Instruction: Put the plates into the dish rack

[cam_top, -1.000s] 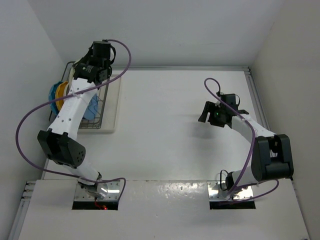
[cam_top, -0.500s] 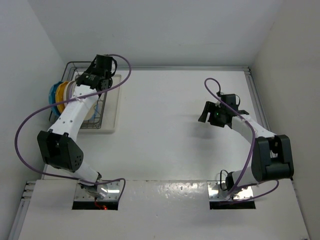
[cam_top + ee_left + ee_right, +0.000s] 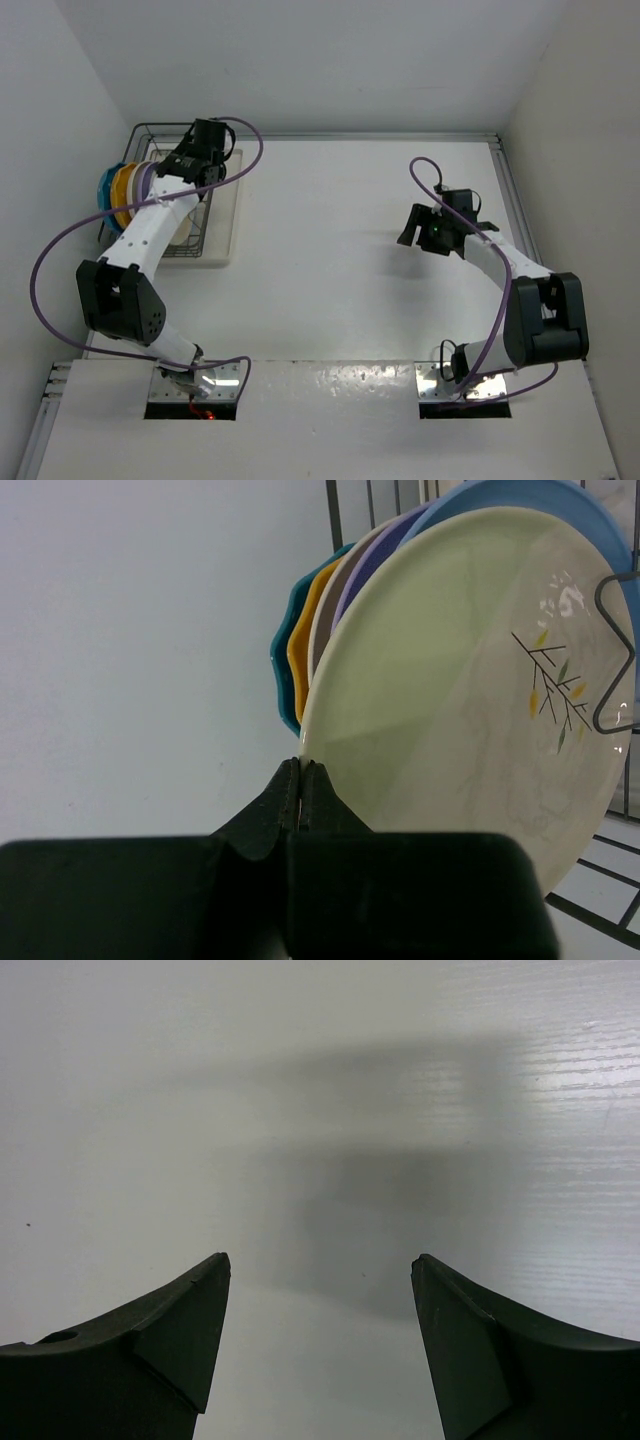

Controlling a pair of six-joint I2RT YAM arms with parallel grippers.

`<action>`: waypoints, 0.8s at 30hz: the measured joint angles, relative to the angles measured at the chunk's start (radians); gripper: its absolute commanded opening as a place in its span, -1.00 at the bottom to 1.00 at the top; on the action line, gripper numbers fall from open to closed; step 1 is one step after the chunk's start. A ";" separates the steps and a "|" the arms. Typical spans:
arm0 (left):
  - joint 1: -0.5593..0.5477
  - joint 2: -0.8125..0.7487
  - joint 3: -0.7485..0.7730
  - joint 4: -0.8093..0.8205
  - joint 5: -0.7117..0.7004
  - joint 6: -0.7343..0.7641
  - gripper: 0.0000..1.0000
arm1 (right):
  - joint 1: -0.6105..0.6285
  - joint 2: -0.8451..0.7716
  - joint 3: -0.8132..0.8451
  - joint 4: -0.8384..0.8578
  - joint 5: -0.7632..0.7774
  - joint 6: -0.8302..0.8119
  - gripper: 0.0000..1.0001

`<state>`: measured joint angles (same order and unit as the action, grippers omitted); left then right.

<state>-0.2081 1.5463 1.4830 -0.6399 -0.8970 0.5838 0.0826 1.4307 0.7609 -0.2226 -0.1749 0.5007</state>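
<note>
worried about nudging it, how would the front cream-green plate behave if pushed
The plate is probably stiff and breakable: its glossy glaze suggests ceramic. Likely slippery against the shut left gripper too. Standing on edge in the rack, it could rock or tip if shoved.

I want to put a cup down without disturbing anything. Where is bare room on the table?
The table is bare between the drip tray and the open right gripper, and along the far edge. It is crowded at the far left: dish rack, plates, shut left gripper.
</note>
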 measured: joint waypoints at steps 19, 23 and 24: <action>0.007 0.012 -0.081 0.095 0.028 -0.056 0.48 | 0.000 -0.052 -0.011 -0.025 0.011 -0.016 0.50; 0.010 0.011 -0.061 0.058 0.059 -0.092 0.80 | 0.000 -0.053 -0.011 -0.034 0.011 -0.023 0.50; 0.011 0.010 -0.050 0.047 0.068 -0.100 0.83 | 0.000 -0.055 -0.011 -0.037 0.011 -0.024 0.50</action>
<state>-0.1970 1.5558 1.4334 -0.5926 -0.8295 0.4835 0.0826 1.3754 0.7502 -0.2596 -0.1638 0.4767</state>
